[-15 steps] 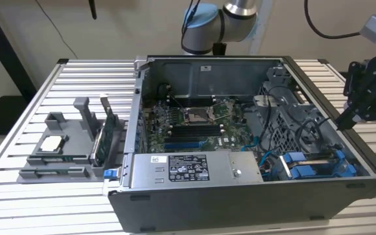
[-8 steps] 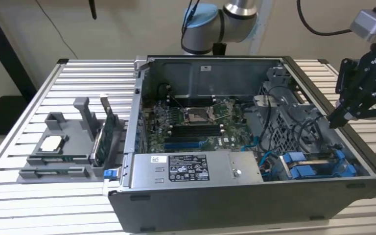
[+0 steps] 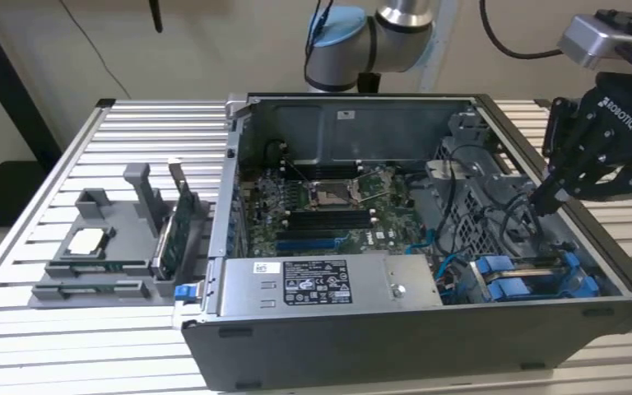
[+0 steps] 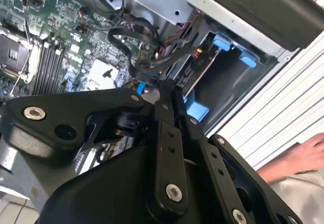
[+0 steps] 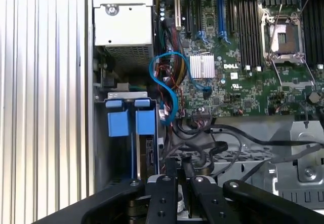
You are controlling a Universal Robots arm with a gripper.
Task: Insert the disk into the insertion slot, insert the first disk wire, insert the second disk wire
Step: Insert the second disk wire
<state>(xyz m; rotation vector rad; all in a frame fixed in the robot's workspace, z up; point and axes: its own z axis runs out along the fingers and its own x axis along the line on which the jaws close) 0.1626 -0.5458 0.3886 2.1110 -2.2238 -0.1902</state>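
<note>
Claw (image 3: 543, 200): at right of the exterior frame, fingers together, inside the open case (image 3: 404, 346).
Insertion slot (image 3: 536, 276): lying lower right, blue-railed, below the claw.
Black cables (image 5: 202, 138): being met by the fingertips.

The end effector (image 3: 546, 200) is matt black metal with bright screw heads. The computer case (image 3: 404, 346) is dark grey painted metal (bare and silvery inside), its drive rails (image 3: 513, 276) glossy blue plastic. The worktop (image 3: 30, 197) is ribbed, satin aluminium.
</note>
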